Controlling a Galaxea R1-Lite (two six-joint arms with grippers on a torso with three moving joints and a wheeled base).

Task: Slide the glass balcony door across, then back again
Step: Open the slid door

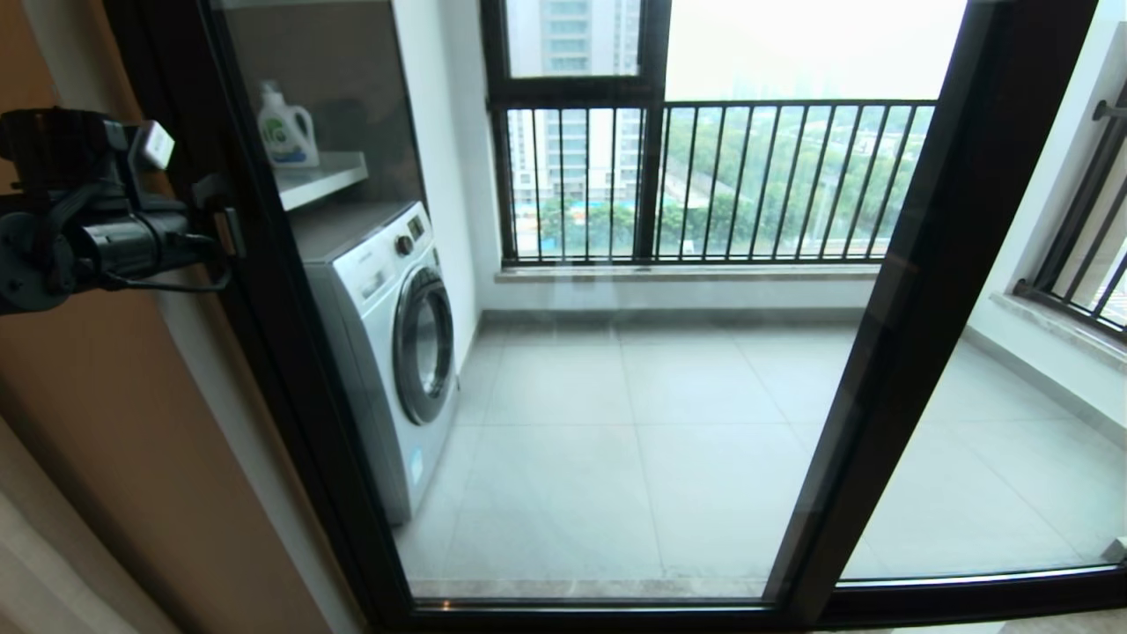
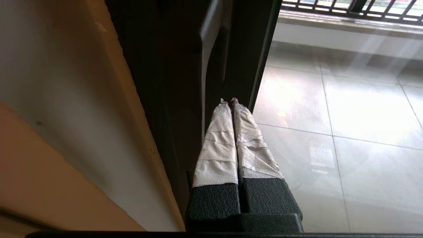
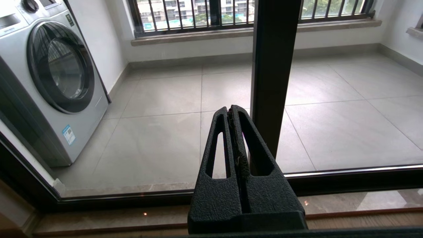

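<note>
The glass balcony door (image 1: 660, 396) fills the head view, its left black upright (image 1: 290, 379) standing against the beige wall. My left gripper (image 1: 226, 232) is raised at the left, touching that upright. In the left wrist view its white-taped fingers (image 2: 216, 145) are pressed together with nothing between them, and the left gripper's tips (image 2: 229, 100) rest on the dark upright (image 2: 241, 49) just below a narrow handle-like strip (image 2: 209, 36). My right gripper (image 3: 232, 109) is shut and empty, low before the glass, beside the middle upright (image 3: 274, 66); the head view does not show it.
Behind the glass stand a white washing machine (image 1: 387, 343), a shelf with a detergent bottle (image 1: 286, 128), a tiled floor and black-barred railing windows (image 1: 704, 176). A second glass panel (image 1: 995, 440) lies right of the middle upright (image 1: 898, 308). The beige wall (image 1: 106, 423) is at left.
</note>
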